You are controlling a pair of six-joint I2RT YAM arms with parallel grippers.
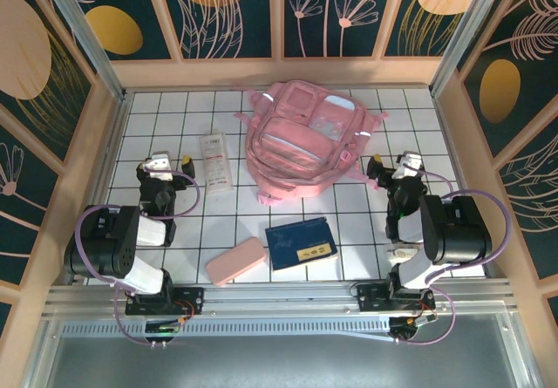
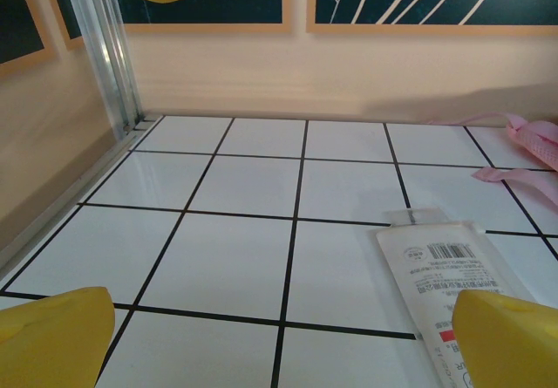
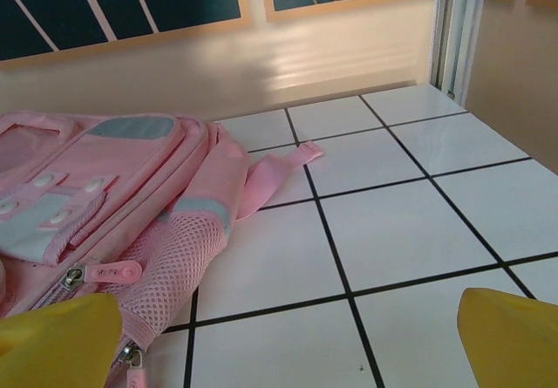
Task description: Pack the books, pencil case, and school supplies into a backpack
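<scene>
My left wrist view cuts the packet (image 2: 433, 283) off at the bottom edge, and my yellow fingertip (image 2: 510, 340) covers its corner. My right wrist view crops the backpack (image 3: 105, 196) at the left.

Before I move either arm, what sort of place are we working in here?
Probably a purpose-built robot test cell, not a real classroom: a white tiled tabletop boxed in on three sides by leaf-print wall panels, with an aluminium frame post at the corner.
</scene>
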